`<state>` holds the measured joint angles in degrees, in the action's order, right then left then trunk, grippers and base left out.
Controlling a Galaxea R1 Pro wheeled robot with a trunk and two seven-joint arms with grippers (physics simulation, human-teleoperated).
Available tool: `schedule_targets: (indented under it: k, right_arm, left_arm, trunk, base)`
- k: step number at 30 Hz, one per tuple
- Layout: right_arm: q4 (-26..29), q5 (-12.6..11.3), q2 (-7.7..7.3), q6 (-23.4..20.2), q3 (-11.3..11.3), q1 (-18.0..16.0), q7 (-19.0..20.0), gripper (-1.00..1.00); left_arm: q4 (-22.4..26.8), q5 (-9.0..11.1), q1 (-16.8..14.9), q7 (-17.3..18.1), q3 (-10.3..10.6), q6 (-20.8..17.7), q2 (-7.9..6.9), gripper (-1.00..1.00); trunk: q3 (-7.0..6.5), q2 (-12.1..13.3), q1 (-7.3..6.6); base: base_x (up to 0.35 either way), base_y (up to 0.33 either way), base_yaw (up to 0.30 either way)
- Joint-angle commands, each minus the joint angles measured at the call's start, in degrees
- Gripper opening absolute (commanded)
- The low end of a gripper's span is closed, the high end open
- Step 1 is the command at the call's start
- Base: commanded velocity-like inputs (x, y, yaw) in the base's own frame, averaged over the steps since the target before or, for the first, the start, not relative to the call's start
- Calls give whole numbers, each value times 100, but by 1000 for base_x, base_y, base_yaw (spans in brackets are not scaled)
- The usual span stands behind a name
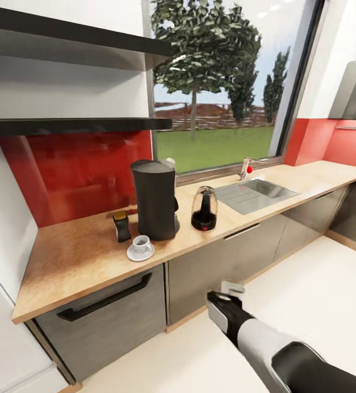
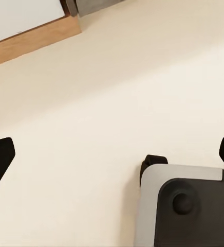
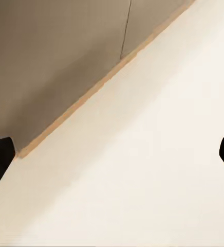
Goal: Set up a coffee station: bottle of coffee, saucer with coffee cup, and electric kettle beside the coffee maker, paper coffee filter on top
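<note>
Countertop [image 1: 79, 256]: coffee maker [image 1: 156, 199], cup on saucer [image 1: 140, 251], bottle [image 1: 121, 225], kettle [image 1: 204, 208] placed; your filter's unclear; both claws spread, empty.

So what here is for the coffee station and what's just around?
For the job:
coffee maker
bottle of coffee
coffee cup on saucer
electric kettle

Just around:
sink
tap
wall shelves

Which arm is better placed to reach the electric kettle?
Right, probably. The right gripper extends toward the cabinets just below the electric kettle; the left gripper hangs over the floor.
</note>
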<state>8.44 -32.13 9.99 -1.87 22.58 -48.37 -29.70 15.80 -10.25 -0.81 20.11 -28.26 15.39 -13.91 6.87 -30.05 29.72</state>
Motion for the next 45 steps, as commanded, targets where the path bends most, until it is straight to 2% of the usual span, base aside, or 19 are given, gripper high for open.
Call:
schedule_targets:
  k: [1,2,3,5,7,11,12,17,24,29,31,32,33,35,37,45]
  right_arm:
    - [-353,-15,1,400,218,209,696,100]
    - [-422,-14,1,502,248,306,852,100]
    - [-552,-8,1,749,312,627,1156,100]
    - [-636,82,-6,1040,351,1029,1345,100]
    - [-671,266,-11,1280,367,1441,1422,100]
    - [-690,596,-14,1451,376,2044,1469,100]
    - [-693,673,-14,1478,377,2307,1478,100]
    - [-695,729,-37,1495,373,2739,1500,100]
    - [-695,741,-74,1482,372,2813,1511,100]
    - [-695,740,-111,1469,370,2831,1508,100]
    - [-693,733,-253,1480,370,2832,1504,100]
    - [-690,729,-295,1482,370,2832,1504,100]
    - [-679,721,-432,1485,366,2833,1503,100]
    - [-669,719,-574,1490,366,2833,1502,100]
    - [-672,716,-649,1489,368,2833,1502,100]
    - [-684,711,-681,1488,370,2833,1502,100]
  left_arm:
    - [-10,-58,-6,26,-53,26,6,100]
    - [-15,-57,-6,26,-54,26,7,100]
    - [-51,-57,-6,23,-55,28,9,100]
    - [-128,-56,-6,20,-56,32,13,100]
    - [-180,-59,-6,20,-56,33,26,100]
    - [-215,-64,-6,19,-52,34,69,100]
    - [-221,-66,-6,19,-46,34,115,100]
    - [-230,-68,-6,19,-31,30,202,100]
    - [-444,-56,-6,21,-30,23,220,100]
    - [-910,-47,-6,25,-39,10,810,100]
    - [-976,-47,-6,25,-39,9,1009,100]
    - [-983,-47,-6,26,-39,9,1034,100]
    - [-993,-47,-6,25,-39,10,1080,100]
    - [-997,-47,-6,26,-37,11,1101,100]
    - [-1003,-52,-6,23,-27,9,1086,100]
    - [-1003,-53,-6,26,-32,12,1094,100]
  trunk:
    - [9,-10,3]
    - [9,-10,3]
    - [7,-10,3]
    - [3,-10,3]
    - [-4,-10,3]
    - [-20,-10,3]
    - [-23,-10,3]
    - [-29,-10,3]
    - [-29,-10,3]
    - [-29,-10,3]
    - [-29,-10,3]
    - [-29,-10,3]
    - [-29,-10,3]
    - [-29,-10,3]
    - [-29,-10,3]
    - [-29,-10,3]
  base:
    - [-1,0,-26]
    - [-1,0,-21]
    - [-1,0,-41]
    - [0,0,-74]
    - [0,0,-103]
    - [0,0,-115]
    - [0,0,-98]
    - [0,0,-37]
    - [0,0,-2]
    - [0,0,0]
    - [0,0,0]
    - [0,0,0]
    - [0,0,0]
    - [0,0,0]
    - [0,0,0]
    - [0,0,0]
